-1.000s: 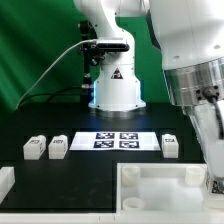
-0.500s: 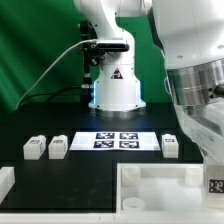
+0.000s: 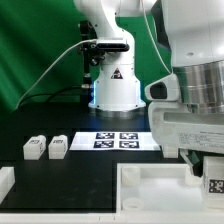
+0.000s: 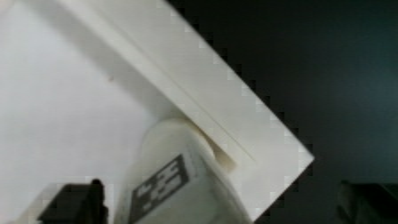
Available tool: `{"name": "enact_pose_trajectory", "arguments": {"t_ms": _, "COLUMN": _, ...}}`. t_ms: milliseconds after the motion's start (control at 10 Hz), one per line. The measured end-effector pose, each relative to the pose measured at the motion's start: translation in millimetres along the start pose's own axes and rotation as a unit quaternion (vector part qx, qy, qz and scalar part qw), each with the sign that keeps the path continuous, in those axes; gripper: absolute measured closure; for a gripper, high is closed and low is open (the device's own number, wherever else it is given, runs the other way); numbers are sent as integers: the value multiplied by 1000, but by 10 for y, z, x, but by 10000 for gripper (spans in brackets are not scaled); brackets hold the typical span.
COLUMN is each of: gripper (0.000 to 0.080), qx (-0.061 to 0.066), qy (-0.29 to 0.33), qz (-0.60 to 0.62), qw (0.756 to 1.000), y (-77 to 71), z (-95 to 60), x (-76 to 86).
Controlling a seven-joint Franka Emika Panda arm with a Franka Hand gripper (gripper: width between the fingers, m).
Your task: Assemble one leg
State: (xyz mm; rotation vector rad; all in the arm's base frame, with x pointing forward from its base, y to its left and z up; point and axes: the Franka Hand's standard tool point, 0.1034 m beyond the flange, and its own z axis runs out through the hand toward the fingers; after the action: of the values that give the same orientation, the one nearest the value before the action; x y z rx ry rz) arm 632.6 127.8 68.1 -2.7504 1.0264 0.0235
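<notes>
Exterior view, nearest first: white tabletop piece (image 3: 150,185) with raised rim fills the bottom edge toward the exterior view's right, lying on the black table (image 3: 85,170). A leg (image 3: 214,185) with a black-and-white tag shows at the far right edge, at the tabletop's corner, right under the big arm housing; part of it is cut off by the frame. The gripper (image 3: 205,165) sits just above that leg, mostly hidden by its own body. A small white corner of another part (image 3: 5,183) shows at the bottom left edge.

Further back on the black table, two more legs (image 3: 33,148) and (image 3: 58,147) stand side by side, close but apart, toward the exterior view's left. The marker board (image 3: 115,141) lies flat just to the right of them, middle of the table. Behind it, the arm's white base (image 3: 116,85) with a black cable, then a green backdrop (image 3: 35,50).

Wrist view: blurry. The leg (image 4: 169,175), tag facing the camera, rests against the tabletop's raised rim (image 4: 222,110) at its corner. One dark fingertip (image 4: 75,200) shows on each side of the leg. The jaws stand apart.
</notes>
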Motion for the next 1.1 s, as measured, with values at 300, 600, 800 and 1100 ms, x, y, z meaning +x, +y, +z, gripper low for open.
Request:
{"name": "enact_pose_trajectory", "arguments": {"t_ms": 300, "gripper": 151, "qx": -35, "qy": 18, "qz": -238, "qw": 970, "y": -4, "z": -90, "x": 123}}
{"name": "enact_pose_trajectory", "arguments": {"t_ms": 600, "gripper": 274, "qx": -33, "qy": 19, "qz": -230, "qw": 973, "y": 3, "z": -74, "x": 120}}
{"name": "enact_pose_trajectory", "arguments": {"t_ms": 800, "gripper": 493, "qx": -32, "qy": 22, "qz": -135, "qw": 990, "y": 31, "z": -70, "x": 132}}
{"name": "enact_pose_trajectory", "arguments": {"t_ms": 1100, "gripper": 495, "qx": -21, "qy": 21, "qz": 76, "qw": 997, "y": 77, "z": -68, "x": 163}}
